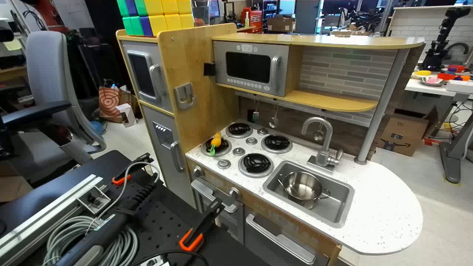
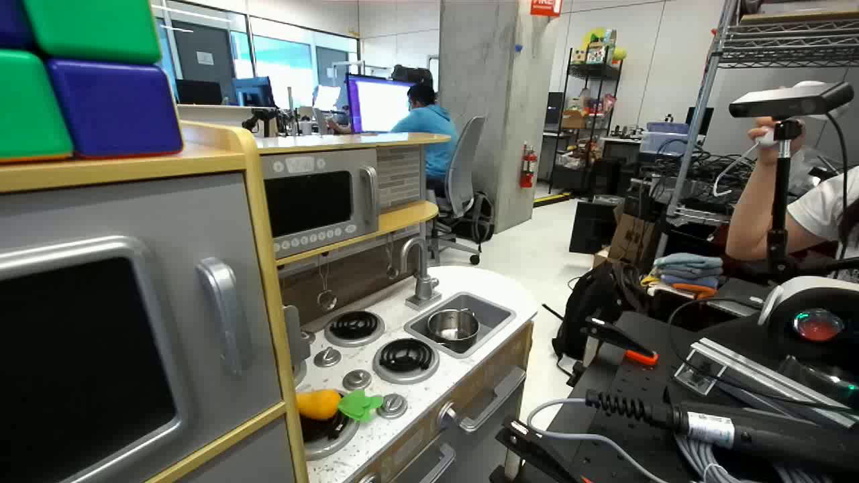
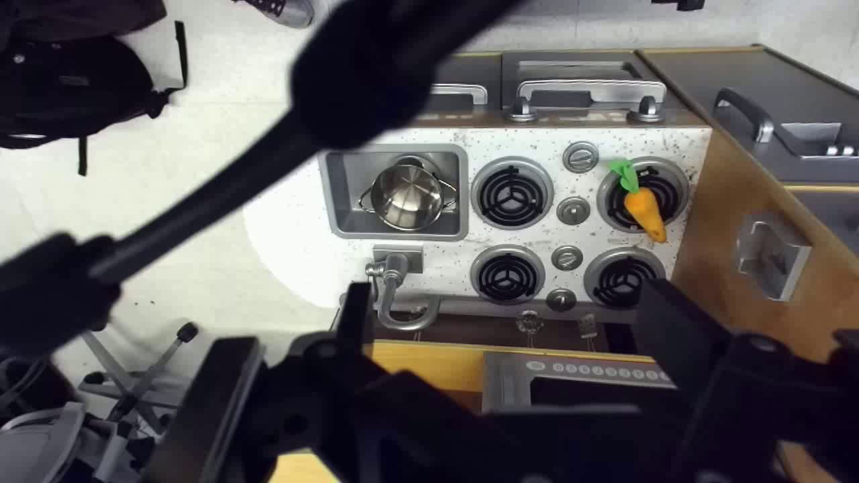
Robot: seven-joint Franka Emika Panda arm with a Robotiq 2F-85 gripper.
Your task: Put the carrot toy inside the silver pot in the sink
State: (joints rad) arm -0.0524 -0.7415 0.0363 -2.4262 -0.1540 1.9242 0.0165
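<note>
Orange carrot (image 3: 643, 209) on burner (image 3: 666, 190), "FIRE" sign (image 2: 545, 7)

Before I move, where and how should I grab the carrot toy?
Probably grip the carrot toy from above, jaws across its thick orange body: it lies on its side on a burner, top uncovered, and the green leaves look flimsier.

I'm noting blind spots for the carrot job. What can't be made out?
Microwave: shut in both exterior views, hiding its inside.
Sink: in the wrist view, the pot covers part of its floor.
Carrot: the tall cabinet hides its tip in an exterior view, not the wrist view.
White label: print unreadably small in an exterior view.
Person in white: cut off by an exterior view's right edge.
</note>
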